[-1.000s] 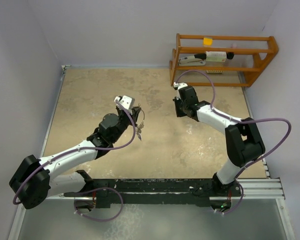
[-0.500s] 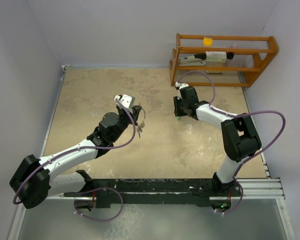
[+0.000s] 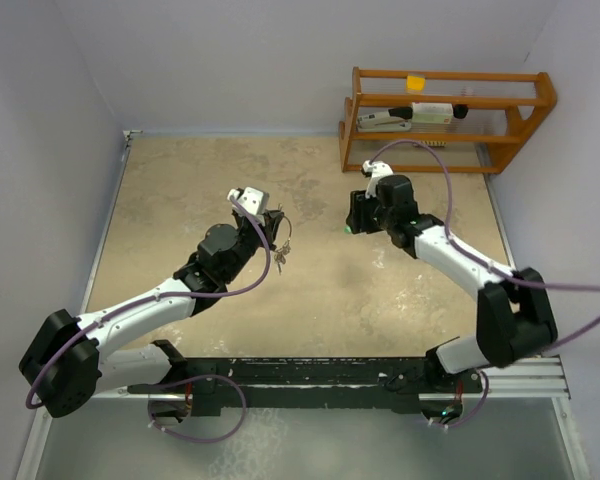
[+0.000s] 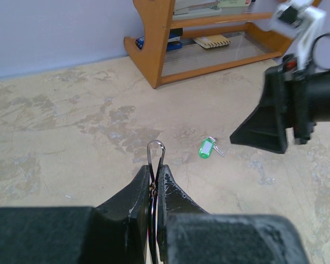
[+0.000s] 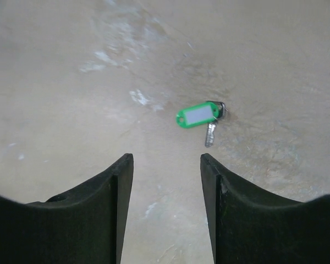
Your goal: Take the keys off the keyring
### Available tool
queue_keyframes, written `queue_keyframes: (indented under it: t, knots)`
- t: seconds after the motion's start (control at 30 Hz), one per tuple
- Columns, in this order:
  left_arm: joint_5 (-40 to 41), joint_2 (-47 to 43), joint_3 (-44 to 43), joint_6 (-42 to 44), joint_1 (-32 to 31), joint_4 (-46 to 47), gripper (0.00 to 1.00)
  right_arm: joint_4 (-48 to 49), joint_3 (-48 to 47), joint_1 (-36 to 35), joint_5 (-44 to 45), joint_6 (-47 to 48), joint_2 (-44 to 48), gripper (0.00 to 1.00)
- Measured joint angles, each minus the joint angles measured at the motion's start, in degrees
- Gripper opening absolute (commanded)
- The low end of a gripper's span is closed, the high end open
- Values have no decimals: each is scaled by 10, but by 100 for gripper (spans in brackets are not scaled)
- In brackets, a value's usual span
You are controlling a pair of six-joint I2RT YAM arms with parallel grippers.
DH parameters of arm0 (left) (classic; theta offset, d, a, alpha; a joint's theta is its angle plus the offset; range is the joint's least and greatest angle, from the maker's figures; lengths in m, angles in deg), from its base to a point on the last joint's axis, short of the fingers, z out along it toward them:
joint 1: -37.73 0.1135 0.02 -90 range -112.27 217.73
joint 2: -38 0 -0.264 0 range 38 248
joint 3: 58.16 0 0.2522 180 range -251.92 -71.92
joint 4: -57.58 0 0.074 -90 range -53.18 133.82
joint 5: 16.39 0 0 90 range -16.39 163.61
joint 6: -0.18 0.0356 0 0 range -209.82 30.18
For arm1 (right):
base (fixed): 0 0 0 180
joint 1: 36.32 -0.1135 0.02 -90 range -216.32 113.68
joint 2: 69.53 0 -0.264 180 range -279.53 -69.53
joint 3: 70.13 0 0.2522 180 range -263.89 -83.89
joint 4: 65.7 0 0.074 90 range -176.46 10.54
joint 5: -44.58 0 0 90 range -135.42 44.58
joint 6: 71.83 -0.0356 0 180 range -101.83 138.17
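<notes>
My left gripper [image 4: 155, 168] is shut on the keyring [image 4: 155, 149], whose thin silver loop sticks out edge-on past the fingertips. In the top view a small bunch of keys [image 3: 281, 251] dangles from that ring, just under the left gripper [image 3: 271, 224]. One key with a bright green tag [image 5: 197, 116] lies loose on the table [image 3: 180, 200], also visible as the green-tagged key [image 4: 208, 148] ahead of the left fingers. My right gripper [image 5: 166, 159] is open and empty, hovering a short way back from the green-tagged key; from above, the right gripper [image 3: 353, 222] sits right beside it.
A wooden shelf rack [image 3: 445, 110] with small items stands at the back right against the wall; in the left wrist view the rack [image 4: 154, 49] is beyond the green-tagged key. The right arm's black body [image 4: 297, 104] hangs at the right of that view.
The right gripper has gone from shut to open, and the green-tagged key now lies free on the table. The right arm has drawn back a little. The left arm has stayed still.
</notes>
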Motion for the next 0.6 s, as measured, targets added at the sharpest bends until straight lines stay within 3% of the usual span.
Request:
queue_keyframes:
  t: [0.33,0.6]
  knots:
    - [-22,0,-16,-17,0,1,0,81,110,-24,-117,-8,188,46]
    - [-40,1,-29,-32,0,10,0,123,138,-167,-123,2,200,46]
